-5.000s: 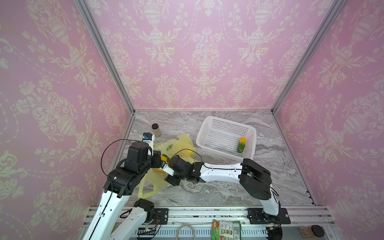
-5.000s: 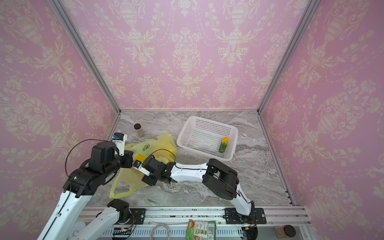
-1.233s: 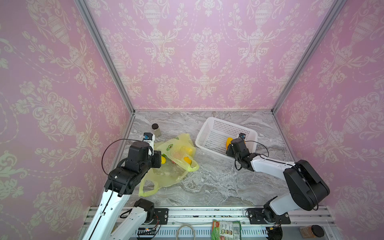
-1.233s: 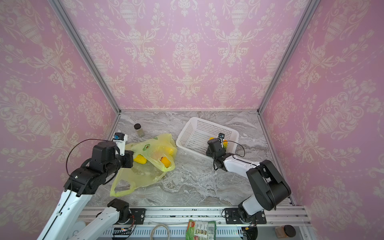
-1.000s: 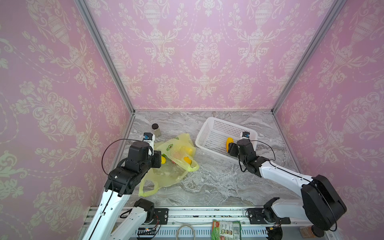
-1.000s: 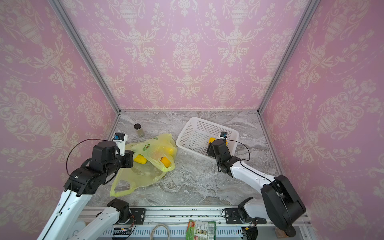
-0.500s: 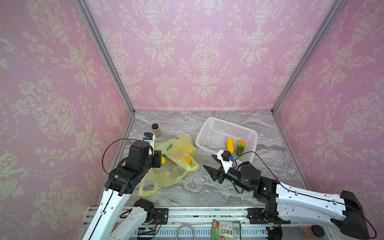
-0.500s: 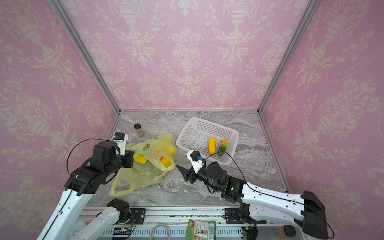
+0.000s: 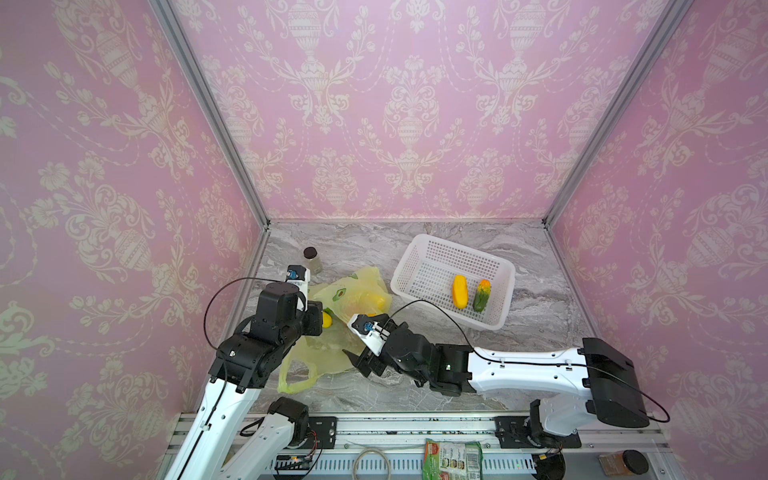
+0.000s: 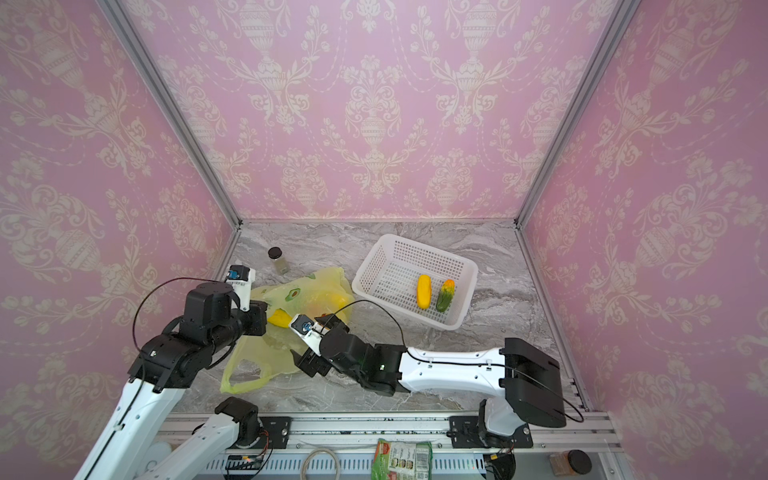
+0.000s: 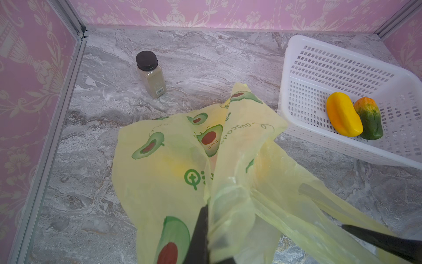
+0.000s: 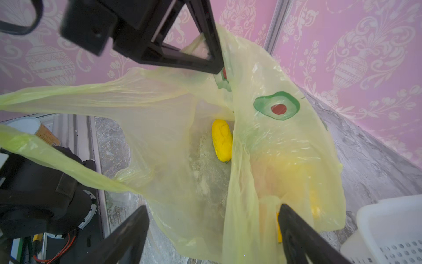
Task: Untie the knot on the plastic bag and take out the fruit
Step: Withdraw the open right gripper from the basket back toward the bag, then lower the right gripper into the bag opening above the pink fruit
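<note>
A thin, translucent yellow-green plastic bag (image 9: 353,291) printed with small avocados lies slumped on the left half of the table, just beside a white perforated plastic basket (image 9: 453,246). Its mouth gapes toward the front, and one handle loop (image 9: 296,376) lies loose on the marble. Blurred yellow and orange shapes show through the film. Inside the opening a yellow oblong fruit (image 12: 221,141) rests on the bag's floor.

The left tool (image 12: 217,68) is pressed together on the bag's upper rim, holding it raised. The right tool (image 12: 212,206) stands spread wide at the mouth, gripping nothing.

In the basket a second yellow oblong piece (image 9: 459,291) and a green-orange piece (image 9: 481,296) lie side by side, a small gap between them.

The table (image 9: 415,395) is grey veined marble. A small clear bottle with a black cap (image 9: 311,259) stands near its back-left corner. Pink wallpaper (image 9: 415,104) with cream urn ornaments covers three walls, joined by aluminium posts (image 9: 206,104).
</note>
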You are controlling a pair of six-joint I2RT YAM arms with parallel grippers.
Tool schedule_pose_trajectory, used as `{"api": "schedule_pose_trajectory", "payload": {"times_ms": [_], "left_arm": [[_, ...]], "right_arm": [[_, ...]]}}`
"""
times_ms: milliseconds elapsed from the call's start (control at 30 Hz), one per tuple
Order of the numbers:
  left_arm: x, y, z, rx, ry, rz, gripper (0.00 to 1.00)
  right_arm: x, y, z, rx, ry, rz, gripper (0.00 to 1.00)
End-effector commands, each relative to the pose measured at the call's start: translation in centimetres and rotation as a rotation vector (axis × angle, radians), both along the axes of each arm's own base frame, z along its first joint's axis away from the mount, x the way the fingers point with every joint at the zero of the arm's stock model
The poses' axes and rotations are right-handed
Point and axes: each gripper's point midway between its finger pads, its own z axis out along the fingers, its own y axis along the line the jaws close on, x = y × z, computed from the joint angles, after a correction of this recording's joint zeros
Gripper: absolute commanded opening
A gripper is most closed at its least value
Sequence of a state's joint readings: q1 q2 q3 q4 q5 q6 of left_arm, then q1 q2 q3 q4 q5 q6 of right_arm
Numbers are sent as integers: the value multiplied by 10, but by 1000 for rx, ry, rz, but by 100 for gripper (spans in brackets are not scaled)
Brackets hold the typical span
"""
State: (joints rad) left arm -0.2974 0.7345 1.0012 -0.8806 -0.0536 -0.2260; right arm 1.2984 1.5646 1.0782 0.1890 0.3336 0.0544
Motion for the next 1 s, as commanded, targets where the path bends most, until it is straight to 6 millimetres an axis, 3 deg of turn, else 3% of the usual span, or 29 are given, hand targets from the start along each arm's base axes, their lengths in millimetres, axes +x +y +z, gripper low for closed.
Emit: {"api": "schedule_pose_trajectory", "payload": {"times_ms": [0,200,267,367,533,567,667,833,967], "left_arm": [[-1,-1,-2,-12,8,0,0],[-2,0,-2,-12,4,1,0],[-2,0,-2,-10,2,3,0],[-1,0,-3,-9,11,2,0],[-1,-1,-3,-10,11,1,0],[-1,0,-3,-9,8,3,0],[0,0,-4,-8,11,2,0],[0,-2,-4,-10,18,-2,0],[-2,0,-2,-10,5,2,0]], "right_arm": [[-3,-1,3,44,67,-24,100],[2,-28,16,285,118,-87,100],[1,-22,18,203,104,12,100],[11,-23,4,84,81,-26,100],[-7,-6,-10,-3,-54,-9,100],[-15,-1,-9,-13,-74,15,95],[-33,3,2,-30,-133,42,79],[-75,6,29,-48,-207,151,76],[-75,25,5,-108,-201,167,67]]}}
